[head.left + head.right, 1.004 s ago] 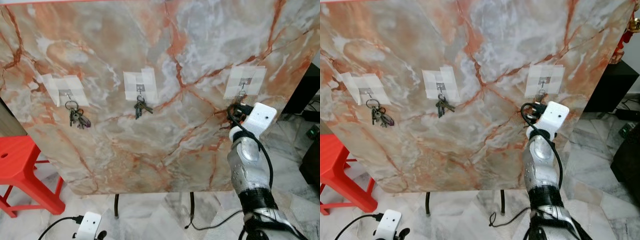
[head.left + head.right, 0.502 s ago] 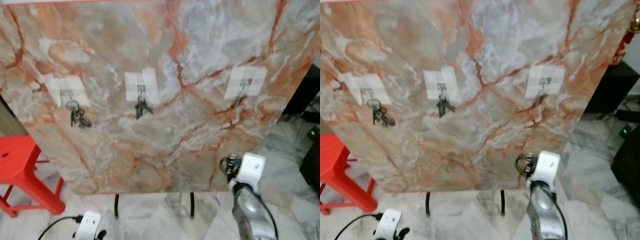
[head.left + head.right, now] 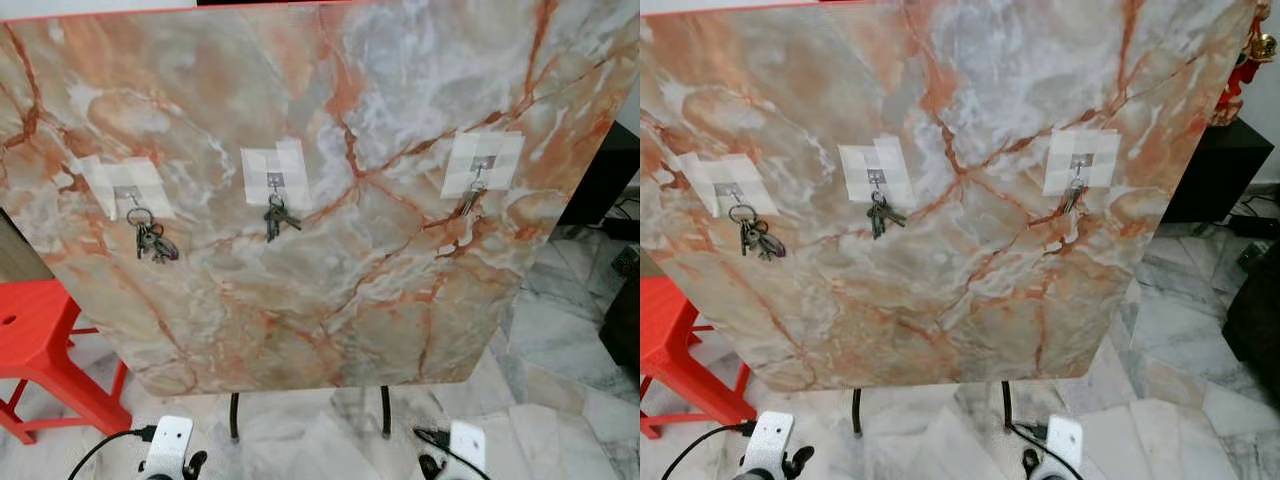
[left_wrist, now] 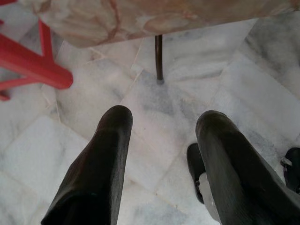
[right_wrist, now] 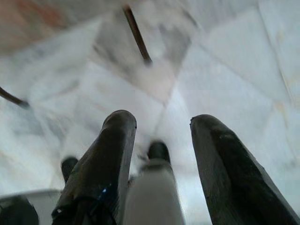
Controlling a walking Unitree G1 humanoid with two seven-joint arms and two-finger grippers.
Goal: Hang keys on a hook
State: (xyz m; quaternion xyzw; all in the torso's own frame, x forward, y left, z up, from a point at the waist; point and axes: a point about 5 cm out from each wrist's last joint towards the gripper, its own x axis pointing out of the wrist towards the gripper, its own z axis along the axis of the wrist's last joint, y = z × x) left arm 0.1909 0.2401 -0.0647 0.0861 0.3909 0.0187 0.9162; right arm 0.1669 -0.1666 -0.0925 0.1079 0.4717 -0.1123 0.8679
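A marble-patterned board (image 3: 300, 150) stands upright with three taped hooks. A key bunch (image 3: 152, 238) hangs on the left hook, another (image 3: 276, 217) on the middle hook, and a key (image 3: 470, 200) on the right hook (image 3: 481, 168). My right gripper (image 5: 161, 136) hangs low near the floor, open and empty; its white wrist (image 3: 466, 445) shows at the bottom edge. My left gripper (image 4: 161, 126) also hangs low, open and empty, with its wrist (image 3: 170, 445) at the bottom left.
A red plastic stool (image 3: 40, 345) stands at the left beside the board. Thin black legs (image 3: 233, 415) hold the board over a marble tile floor (image 3: 560, 380). A black cabinet (image 3: 610, 170) stands at the right, with cables beside it.
My right arm has dropped from the right hook down to the bottom of the view. The key stays hanging on the right hook. The camera tilted slightly.
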